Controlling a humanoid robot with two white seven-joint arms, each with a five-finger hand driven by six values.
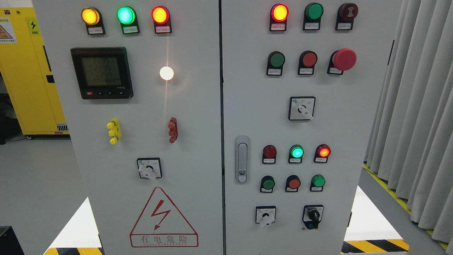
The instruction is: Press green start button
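Green start button (276,60) on right cabinet door (247,106), beside red button (309,59), neither hand visible

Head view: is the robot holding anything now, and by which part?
Nothing is held: no robot hand shows before the grey control cabinet.

Bright, even indoor light across the pale cabinet (198,106); hardly any shadow. Sharp focus throughout, labels too small to read. Strong glare from the white lamp (166,73), with a thin vertical streak above and below. Lit lamps glowing, slightly overexposed. Mild lean of vertical lines toward the edges.
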